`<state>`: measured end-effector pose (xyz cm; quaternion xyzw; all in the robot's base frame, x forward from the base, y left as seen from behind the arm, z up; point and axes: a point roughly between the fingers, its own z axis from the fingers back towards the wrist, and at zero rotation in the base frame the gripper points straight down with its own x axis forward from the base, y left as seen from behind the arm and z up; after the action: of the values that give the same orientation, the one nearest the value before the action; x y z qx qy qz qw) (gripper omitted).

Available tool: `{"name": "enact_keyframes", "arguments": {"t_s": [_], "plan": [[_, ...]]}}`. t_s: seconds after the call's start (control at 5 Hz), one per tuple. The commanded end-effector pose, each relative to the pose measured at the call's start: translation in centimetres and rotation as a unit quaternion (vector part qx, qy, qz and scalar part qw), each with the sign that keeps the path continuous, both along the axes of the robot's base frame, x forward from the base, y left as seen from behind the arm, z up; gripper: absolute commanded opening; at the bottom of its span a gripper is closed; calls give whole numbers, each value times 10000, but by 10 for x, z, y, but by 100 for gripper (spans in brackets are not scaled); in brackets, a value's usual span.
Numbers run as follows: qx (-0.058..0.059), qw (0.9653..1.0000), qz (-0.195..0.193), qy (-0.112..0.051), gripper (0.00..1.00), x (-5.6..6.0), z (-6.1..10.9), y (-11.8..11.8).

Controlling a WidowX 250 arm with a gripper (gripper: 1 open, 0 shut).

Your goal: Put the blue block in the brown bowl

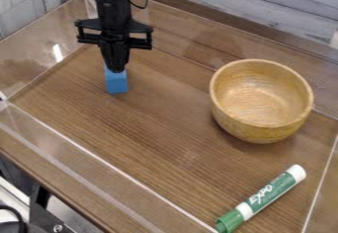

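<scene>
Nothing clamped, one blue block [118, 81], one brown bowl [262, 99]

The light is even and bright. Pale glare lies on the counter [145, 128] left of the gripper [117, 67]. Shadows are soft, and the picture is slightly grainy.

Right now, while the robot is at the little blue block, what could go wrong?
1. The black gripper is only at the top of the small bright-blue rectangular block, so it might slip out when lifted.
2. The round light-brown wooden bowl has a thick raised rim; carried too low, the block could bump it.
3. The bowl sits far off to the right, so a loose grip has a long way to fail.
</scene>
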<state>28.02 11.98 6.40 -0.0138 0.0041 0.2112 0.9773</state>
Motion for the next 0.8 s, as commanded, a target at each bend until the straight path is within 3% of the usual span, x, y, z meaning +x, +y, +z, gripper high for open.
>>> {"name": "enact_keyframes", "arguments": {"t_s": [0.0, 0.6], "plan": [[82, 9997, -33, -226, 0, 9, 14, 2], [65, 9995, -185, -262, 0, 13, 26, -7]]}}
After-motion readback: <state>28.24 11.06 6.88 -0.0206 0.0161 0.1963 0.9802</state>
